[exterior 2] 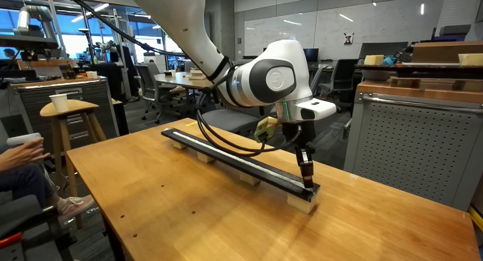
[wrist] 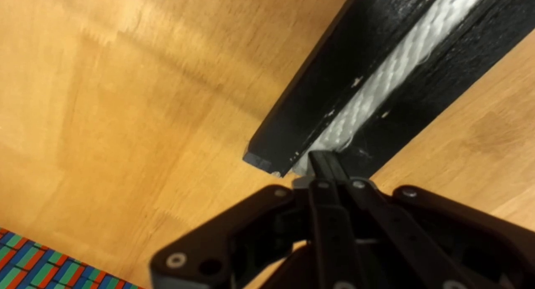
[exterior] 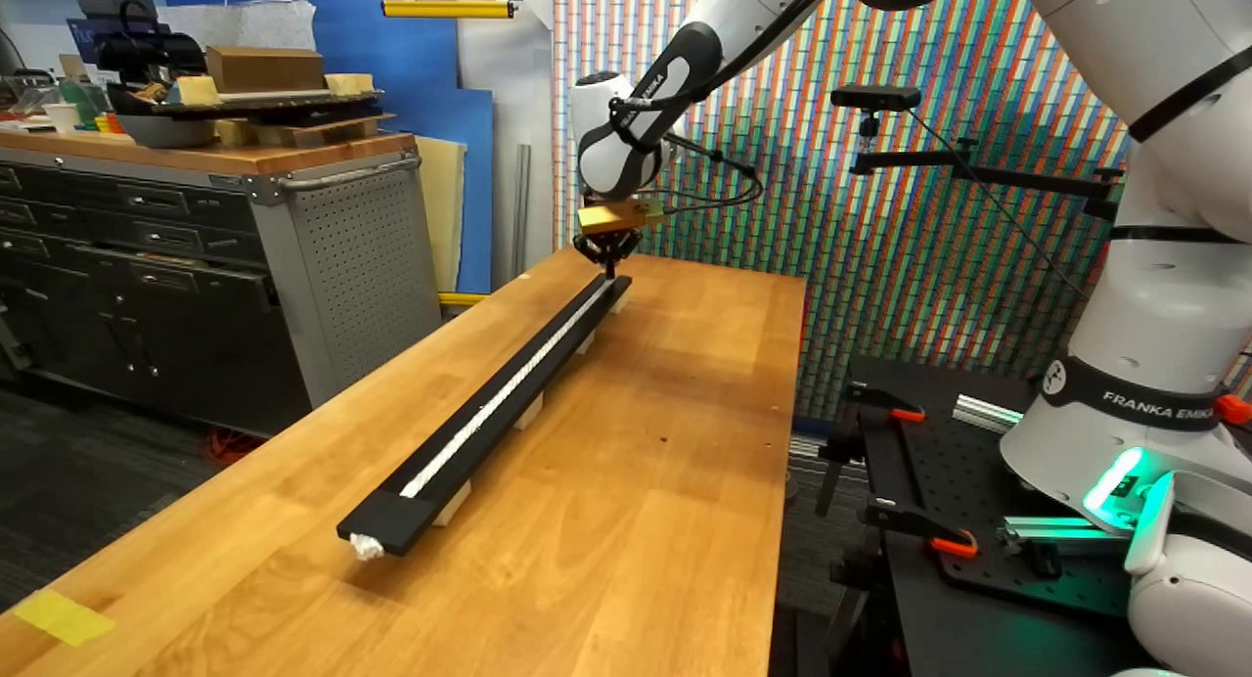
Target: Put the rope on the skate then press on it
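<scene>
With Robotiq gripper (wrist: 322, 154) fully closed on nothing, seems done laying braided white rope (wrist: 389, 74) in grooved black skate (wrist: 330, 80) beneath, probably leaving pressing to finish.

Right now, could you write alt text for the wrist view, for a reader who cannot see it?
A shut black gripper is at the white rope, close to one end of the black skate that holds the rope lengthwise. Below is a wooden table.

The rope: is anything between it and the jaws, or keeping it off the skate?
Nothing visible: in the wrist view the shut jaws overlap the rope with no object between; contact is unclear. The rope already lies along the skate.
</scene>
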